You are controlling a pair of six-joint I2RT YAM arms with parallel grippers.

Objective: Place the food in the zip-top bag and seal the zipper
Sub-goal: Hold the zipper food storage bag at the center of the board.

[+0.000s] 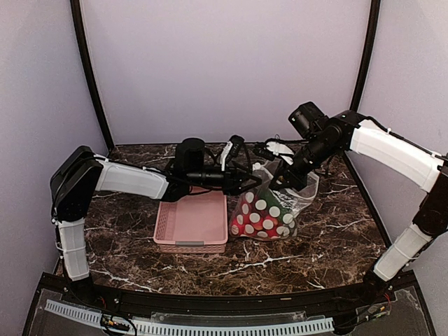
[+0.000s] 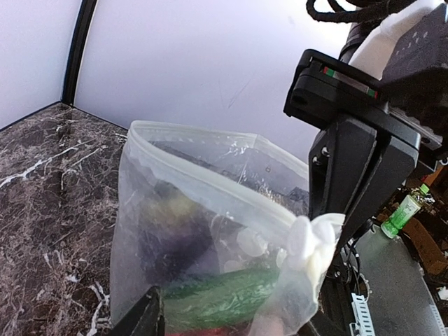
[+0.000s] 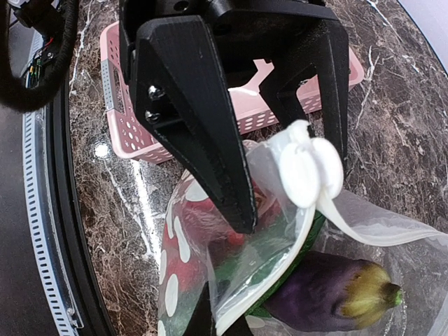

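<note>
Clear, white-dotted plastic zip-top bag point(image 1: 269, 210) stands on the dark marble table point(image 1: 126, 238), just beside the pink slatted plastic basket point(image 1: 192, 220), on its right. Bag mouth faces up and is open; the clear press-seal zipper strip point(image 2: 210, 183) is not joined. Inside lie a dark purple eggplant point(image 3: 322, 294), a green cucumber point(image 2: 224, 290) and red round fruits point(image 1: 245, 224). Right gripper point(image 3: 290, 185) is pinched narrow on a bunched corner of the bag mouth. Left gripper point(image 1: 250, 185) sits at the opposite mouth edge; its claw width cannot be told
</note>
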